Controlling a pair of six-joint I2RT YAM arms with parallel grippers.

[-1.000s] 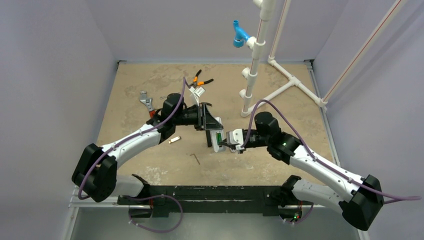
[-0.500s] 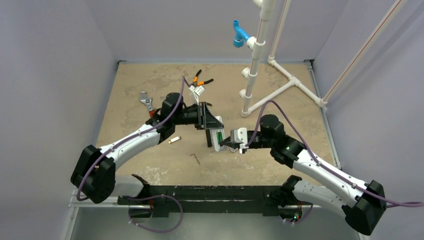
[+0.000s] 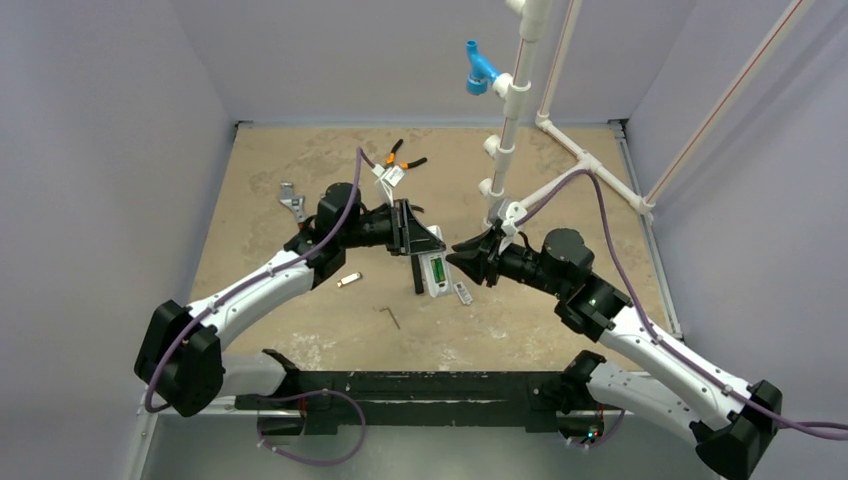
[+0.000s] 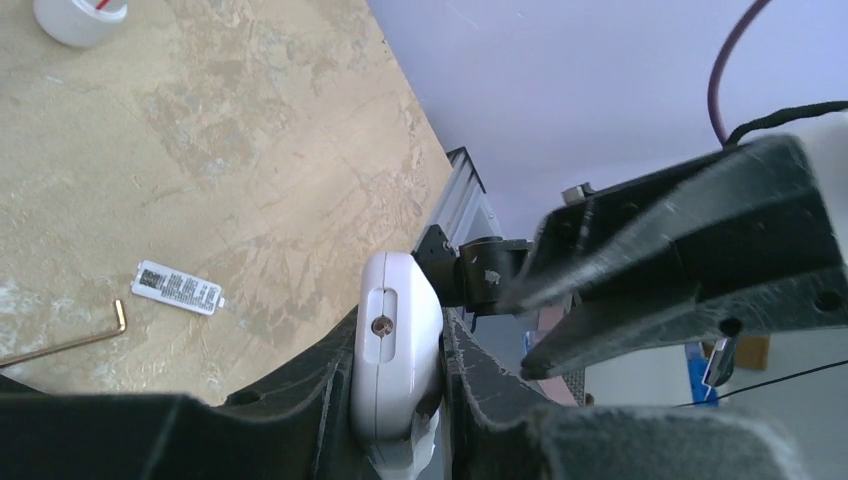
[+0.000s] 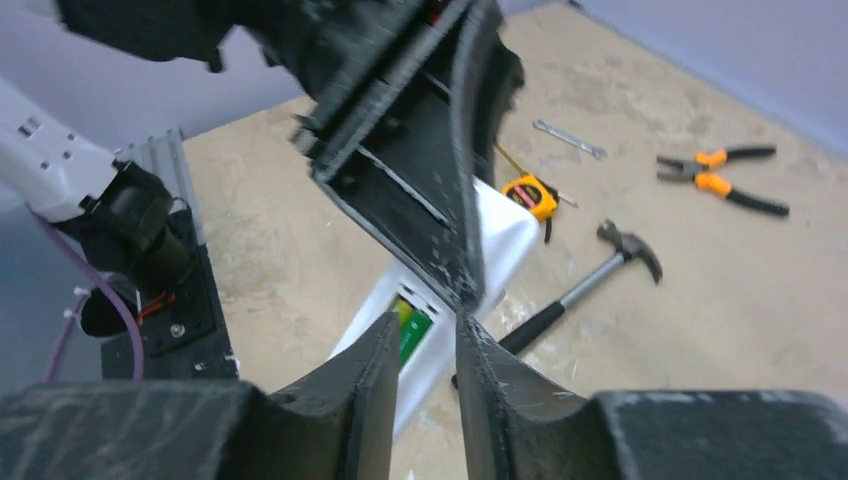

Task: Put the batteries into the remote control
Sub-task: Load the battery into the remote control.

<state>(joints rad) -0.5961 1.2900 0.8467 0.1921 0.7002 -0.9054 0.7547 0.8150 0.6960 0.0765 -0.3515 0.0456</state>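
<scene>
The white remote control (image 3: 433, 282) is tilted, its upper end clamped in my left gripper (image 3: 420, 250), which is shut on it. Green batteries (image 3: 437, 269) sit in its open back compartment. In the left wrist view the remote's end (image 4: 395, 340) is squeezed between both fingers of the left gripper (image 4: 397, 325). My right gripper (image 3: 455, 260) hovers just right of the remote, slightly open and empty. In the right wrist view the right gripper (image 5: 425, 330) points at the remote (image 5: 440, 345), with a green battery (image 5: 412, 335) showing beyond the gap.
A small labelled flat piece (image 3: 462, 292) lies on the table beside the remote. A hex key (image 3: 392, 316) and a silver clip-like piece (image 3: 348, 280) lie in front. Hammer (image 5: 590, 280), pliers (image 3: 400, 160), wrench (image 3: 291, 203) and a white pipe frame (image 3: 505, 150) are behind.
My right gripper has drawn back from the remote's compartment, up and to the right, and its wrist has turned. The left gripper still holds the remote in nearly the same place.
</scene>
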